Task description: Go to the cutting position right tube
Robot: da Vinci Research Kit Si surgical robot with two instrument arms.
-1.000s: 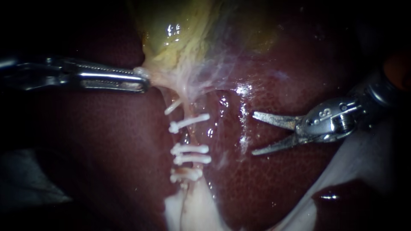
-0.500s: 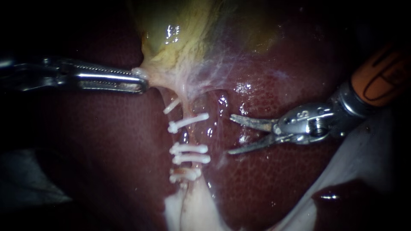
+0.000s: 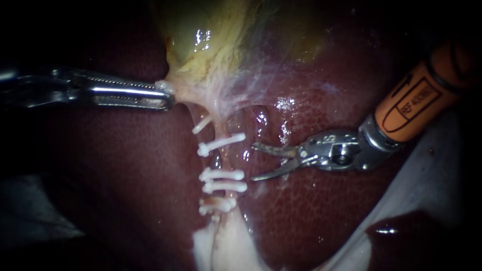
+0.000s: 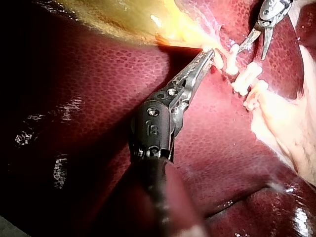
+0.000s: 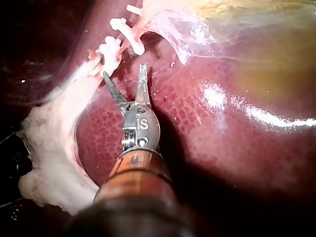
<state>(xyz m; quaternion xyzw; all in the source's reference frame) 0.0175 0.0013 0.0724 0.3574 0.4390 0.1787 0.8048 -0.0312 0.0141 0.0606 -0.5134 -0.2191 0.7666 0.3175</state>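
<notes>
Now nearer than before: right instrument (image 3: 255, 161), blades spread, tips just beside clipped tube (image 3: 219, 159) between white clips (image 3: 221, 143). Left instrument (image 3: 168, 98), jaws pinching gallbladder (image 3: 201, 45) neck. Beneath, glossy dark-red liver (image 3: 311, 211).

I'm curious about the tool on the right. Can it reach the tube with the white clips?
Probably yes: the right instrument, jaws open, sits just beside the clipped tube, with only bare liver between them.

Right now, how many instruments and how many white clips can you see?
Instruments: 2 (left instrument, right instrument)
Clips: 5, though the lowest one is unclear
Total: 7
</notes>
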